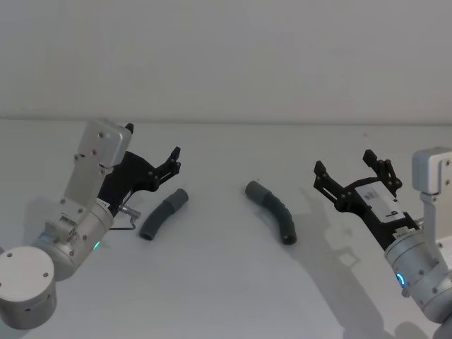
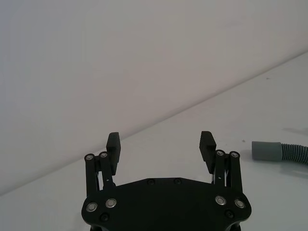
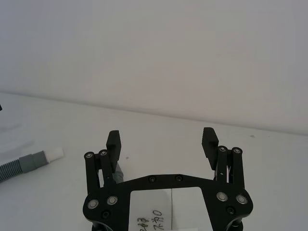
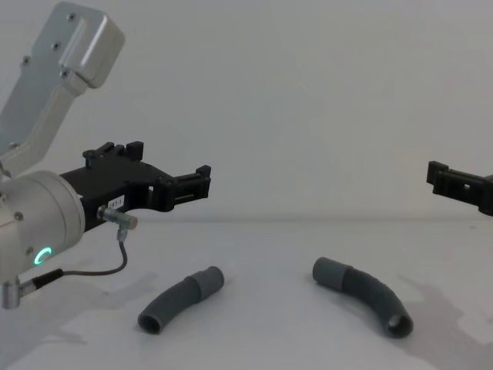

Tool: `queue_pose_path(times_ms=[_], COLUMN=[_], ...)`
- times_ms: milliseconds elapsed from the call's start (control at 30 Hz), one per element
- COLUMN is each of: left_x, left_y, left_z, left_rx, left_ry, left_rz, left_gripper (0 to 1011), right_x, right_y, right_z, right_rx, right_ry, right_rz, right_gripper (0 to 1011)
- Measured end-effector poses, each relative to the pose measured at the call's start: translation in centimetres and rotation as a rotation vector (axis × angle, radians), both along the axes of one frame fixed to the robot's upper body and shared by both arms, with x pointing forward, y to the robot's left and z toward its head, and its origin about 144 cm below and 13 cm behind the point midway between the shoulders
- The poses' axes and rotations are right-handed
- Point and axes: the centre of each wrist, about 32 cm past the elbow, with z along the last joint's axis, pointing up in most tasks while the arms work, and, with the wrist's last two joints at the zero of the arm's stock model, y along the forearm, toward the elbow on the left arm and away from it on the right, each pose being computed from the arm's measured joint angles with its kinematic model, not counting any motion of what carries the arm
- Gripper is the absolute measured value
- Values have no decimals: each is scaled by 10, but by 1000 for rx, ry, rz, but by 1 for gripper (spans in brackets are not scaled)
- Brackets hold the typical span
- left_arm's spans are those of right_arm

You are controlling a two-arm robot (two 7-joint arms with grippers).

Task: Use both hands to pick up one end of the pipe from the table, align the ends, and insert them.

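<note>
Reach | left gripper (image 1: 173, 161) above left hose piece (image 1: 161, 217); right gripper (image 1: 344, 161) near right hose piece (image 1: 274, 210); both jaws wide, empty | grasp behind cuffs (image 1: 180, 197); spigot (image 3: 55, 153) seemingly on the left one

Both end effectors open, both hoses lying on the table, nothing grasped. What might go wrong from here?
1. The left hose piece and right hose piece are curved and ribbed. An off-centre pinch by the left end effector or right end effector may roll them, leaving cuffs skewed.
2. The white spigot barely contrasts with the white table, so alignment may be misjudged.
</note>
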Motion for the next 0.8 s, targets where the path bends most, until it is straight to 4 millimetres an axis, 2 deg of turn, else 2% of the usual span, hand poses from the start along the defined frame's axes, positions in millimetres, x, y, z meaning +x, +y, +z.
queue_pose_path(times_ms=[800], left_x=[0], left_y=[0], left_z=[0], left_rx=[0], left_ry=[0], left_rz=[0], left_gripper=[1001], right_x=[0], right_y=[0], right_z=[0], right_rx=[0], right_ry=[0], right_rz=[0], right_gripper=[1001])
